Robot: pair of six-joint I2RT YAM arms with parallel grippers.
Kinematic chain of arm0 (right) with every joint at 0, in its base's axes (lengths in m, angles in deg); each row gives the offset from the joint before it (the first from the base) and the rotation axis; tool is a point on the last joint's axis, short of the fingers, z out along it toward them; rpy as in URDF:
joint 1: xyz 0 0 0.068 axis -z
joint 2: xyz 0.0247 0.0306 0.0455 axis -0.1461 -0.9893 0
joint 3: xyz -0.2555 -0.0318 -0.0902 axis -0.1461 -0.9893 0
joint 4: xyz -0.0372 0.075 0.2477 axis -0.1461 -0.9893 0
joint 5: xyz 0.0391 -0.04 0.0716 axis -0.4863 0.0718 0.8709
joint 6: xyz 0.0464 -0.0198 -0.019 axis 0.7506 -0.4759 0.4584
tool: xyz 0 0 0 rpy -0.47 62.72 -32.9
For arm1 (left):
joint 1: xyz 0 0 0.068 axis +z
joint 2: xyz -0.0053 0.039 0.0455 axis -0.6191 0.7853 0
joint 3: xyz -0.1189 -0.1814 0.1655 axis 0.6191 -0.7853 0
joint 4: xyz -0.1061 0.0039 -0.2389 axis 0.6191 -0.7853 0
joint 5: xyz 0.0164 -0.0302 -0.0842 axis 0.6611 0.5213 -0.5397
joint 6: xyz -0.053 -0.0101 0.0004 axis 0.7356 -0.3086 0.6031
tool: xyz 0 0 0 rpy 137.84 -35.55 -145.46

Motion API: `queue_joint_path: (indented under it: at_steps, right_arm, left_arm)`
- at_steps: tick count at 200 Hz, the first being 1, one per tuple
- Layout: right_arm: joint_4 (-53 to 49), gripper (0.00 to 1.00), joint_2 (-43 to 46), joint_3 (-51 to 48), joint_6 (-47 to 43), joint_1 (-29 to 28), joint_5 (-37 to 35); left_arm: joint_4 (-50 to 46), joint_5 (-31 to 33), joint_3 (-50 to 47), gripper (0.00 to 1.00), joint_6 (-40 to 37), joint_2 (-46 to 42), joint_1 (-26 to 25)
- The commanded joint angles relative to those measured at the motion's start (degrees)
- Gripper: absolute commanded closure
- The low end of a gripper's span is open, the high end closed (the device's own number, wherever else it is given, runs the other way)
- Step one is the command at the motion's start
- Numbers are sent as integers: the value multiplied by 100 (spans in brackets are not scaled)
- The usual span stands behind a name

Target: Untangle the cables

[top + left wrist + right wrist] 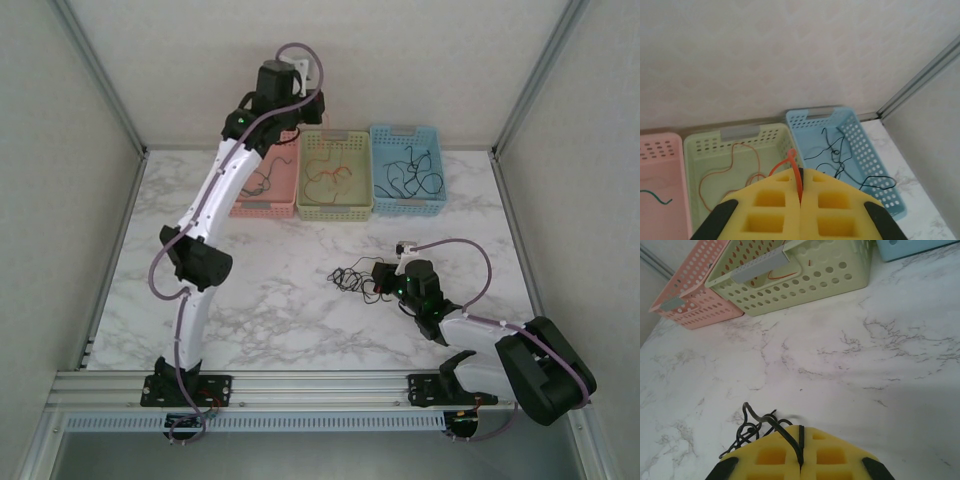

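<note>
Top view: lines up pink basket point(265, 190), green basket point(335, 178) and blue basket point(408, 172) side by side at the far edge of the table point(280, 320); sets right tool point(383, 277) low against a black cable tangle point(352, 277) mid-table.

Left wrist: clamps left tool point(801, 181) on a red-orange cable point(792, 156) above the green basket.

Right wrist: pinches right tool shut on the black cable tangle lying on the table.

The white, grey-veined marble-look table point(300, 300) carries three perforated plastic baskets, close side by side along its far edge: a pink basket point(262, 209), a pale green basket point(335, 212), and a blue basket point(410, 208). Well apart, towards the near right, lies a tangle of thin black cables point(352, 277).
</note>
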Motion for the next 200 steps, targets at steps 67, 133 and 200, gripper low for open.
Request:
queue_joint_path:
  at_steps: [67, 133, 200]
  right_arm:
    - [104, 100, -53, 4, 155, 149, -28]
    - [22, 100, -75, 64, 174, 182, 21]
    - [-2058, 100, 1278, 1164, -685, 209, 298]
  left_arm:
    - [-6, -483, 151, 55, 67, 1027, -45]
    - [-574, -545, -100, 39, -100, 290, -209]
    - [2707, -928, -6905, 33, 554, -4203, -466]
